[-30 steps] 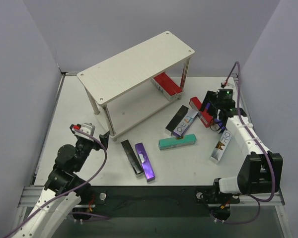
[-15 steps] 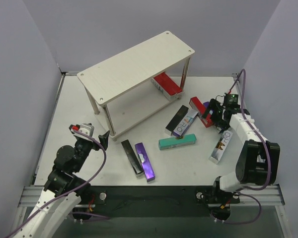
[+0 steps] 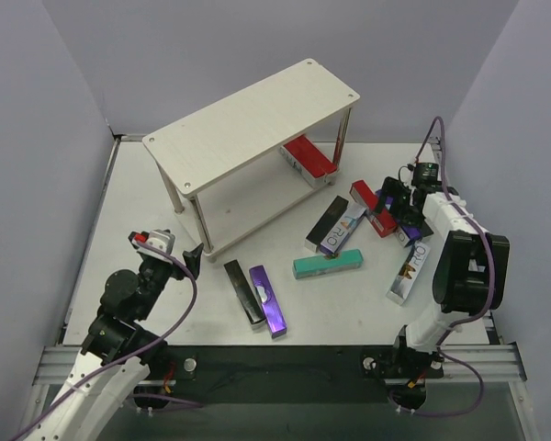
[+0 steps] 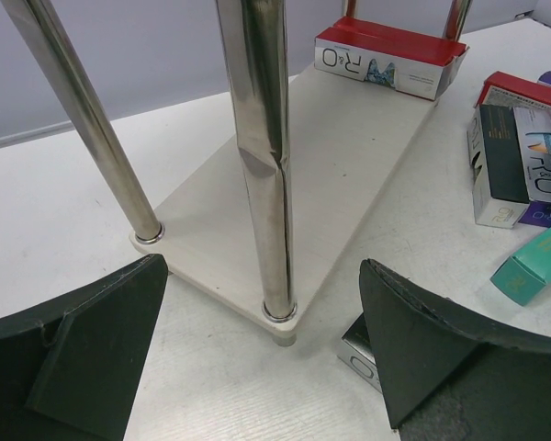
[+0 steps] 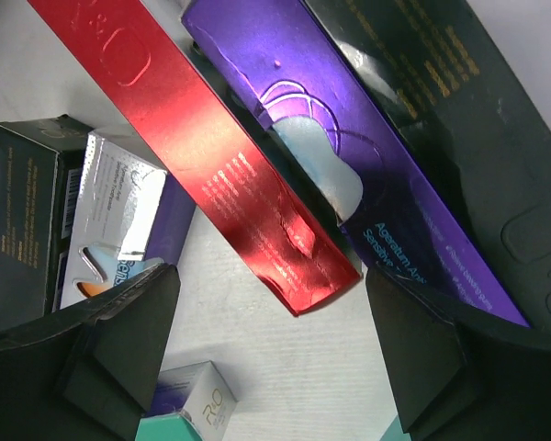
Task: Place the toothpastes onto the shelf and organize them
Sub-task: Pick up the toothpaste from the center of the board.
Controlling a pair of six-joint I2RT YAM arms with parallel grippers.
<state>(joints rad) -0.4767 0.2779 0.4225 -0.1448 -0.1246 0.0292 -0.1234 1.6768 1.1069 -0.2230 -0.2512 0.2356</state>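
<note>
The shelf (image 3: 248,129) stands at the back, with red toothpaste cartons (image 3: 309,158) on its lower board (image 4: 349,138). Loose toothpastes lie on the table: red (image 3: 372,208), black (image 3: 326,222), silver-purple (image 3: 342,230), teal (image 3: 327,263), white-silver (image 3: 407,271), and near the left arm a black one (image 3: 243,292) and a purple one (image 3: 267,299). My right gripper (image 3: 395,204) is open and empty, low over the end of the red carton (image 5: 211,138), beside a purple carton (image 5: 349,156) and a black carton (image 5: 441,92). My left gripper (image 3: 191,260) is open and empty, facing the shelf's front leg (image 4: 262,165).
Grey walls close in the table on three sides. The shelf's metal legs (image 3: 200,220) stand close in front of my left gripper (image 4: 266,367). A black carton's end (image 4: 363,354) lies just under its right finger. Red, purple and black (image 5: 119,211) cartons crowd my right gripper (image 5: 271,367).
My right arm has swung back and turned, bringing its gripper down over the red and purple cartons. My left arm and the cartons have not moved.
</note>
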